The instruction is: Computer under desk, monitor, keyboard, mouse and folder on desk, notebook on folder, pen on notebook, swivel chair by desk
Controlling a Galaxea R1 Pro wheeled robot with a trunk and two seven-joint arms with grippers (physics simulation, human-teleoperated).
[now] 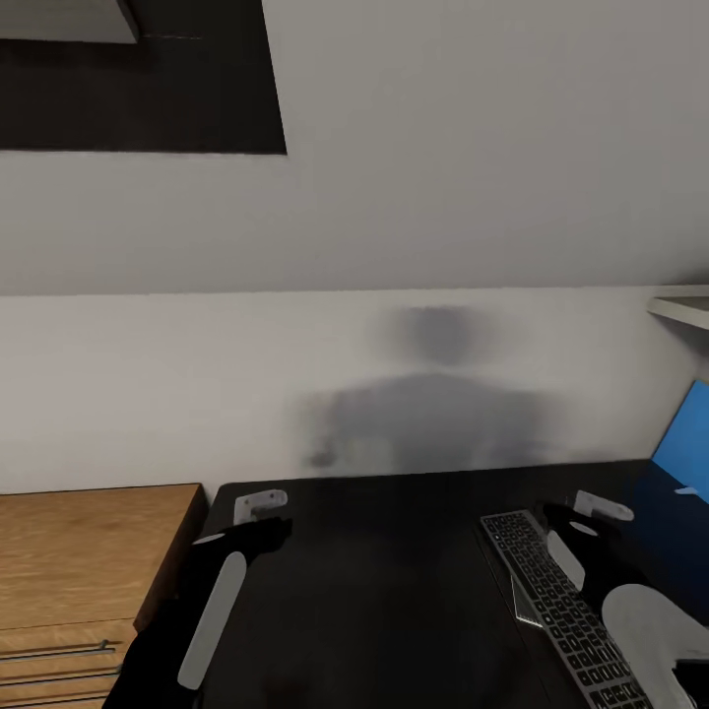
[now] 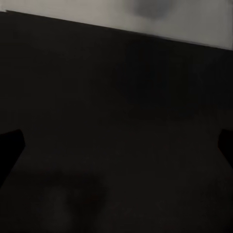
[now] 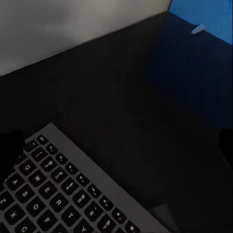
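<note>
While the keyboard (image 1: pixel 561 611) already lies on the black tabletop (image 1: pixel 374 591), mouse, notebook, pen remain unplaced, as far as visible. Left claw (image 1: pixel 261 505) and right claw (image 1: pixel 601 507) both spread wide, empty.

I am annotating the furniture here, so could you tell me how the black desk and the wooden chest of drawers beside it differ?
The desk is matte black, while the chest of drawers is light wood with visible grain. The desk carries the keyboard; the chest's visible top is bare. The chest shows drawer fronts with a slim metal handle; the desk shows just its flat top. Both stand against the same pale wall, side by side, tops at about the same level.
</note>
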